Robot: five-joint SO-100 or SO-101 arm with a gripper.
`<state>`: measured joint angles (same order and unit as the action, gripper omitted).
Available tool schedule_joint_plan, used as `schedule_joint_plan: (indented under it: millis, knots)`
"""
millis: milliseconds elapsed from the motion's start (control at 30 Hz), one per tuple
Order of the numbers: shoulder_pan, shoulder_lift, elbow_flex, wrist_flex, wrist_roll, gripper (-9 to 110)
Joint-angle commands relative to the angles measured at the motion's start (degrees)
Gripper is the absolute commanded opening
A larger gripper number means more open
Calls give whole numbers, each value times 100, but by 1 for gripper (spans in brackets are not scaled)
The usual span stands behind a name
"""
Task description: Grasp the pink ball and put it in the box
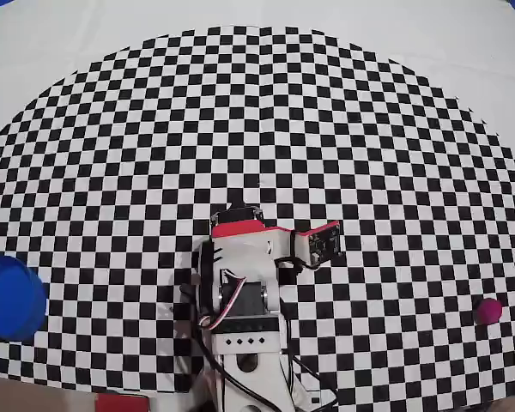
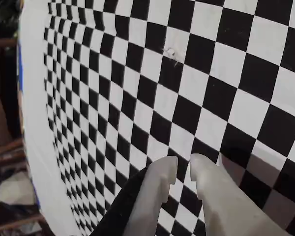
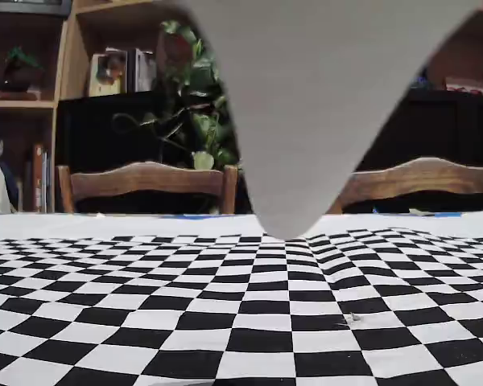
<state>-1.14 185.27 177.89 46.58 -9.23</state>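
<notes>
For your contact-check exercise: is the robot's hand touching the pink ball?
Apart. In the overhead view the pink ball lies near the right edge, many checker squares from the arm; the wrist view shows the hand empty over bare checkerboard.

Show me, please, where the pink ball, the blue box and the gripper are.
pink ball point(image 1: 488, 311): overhead view, middle of the sphere.
blue box point(image 1: 11, 297): overhead view, its blue top.
gripper point(image 2: 183, 166): wrist view, midway between the fingertips.

The arm point(image 1: 240, 283) sits folded; its gripper point(image 2: 183, 166) hangs with fingertips nearly together, holding nothing
</notes>
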Motion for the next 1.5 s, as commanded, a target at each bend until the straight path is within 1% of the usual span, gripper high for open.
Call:
schedule_joint_plan:
  millis: [0,167,267,600,733,900,967,1067,1167,1233,1467]
  knots:
    - [35,105,35,35,9,0]
    - [44,105,35,35,18,0]
    - [70,44,44,-264,-9,1]
    - [352,-114,44,-1696,-44,21]
    - [448,-114,44,-2145,-448,29]
    - [527,-114,44,-2531,-1582,30]
    - [536,-114,44,-2540,-2232,30]
    - [545,-132,44,-2540,-3393,30]
    - [633,-158,44,-2558,-4948,30]
    - [668,-149,44,-2689,-5599,30]
    - [747,-158,44,-3270,-6952,30]
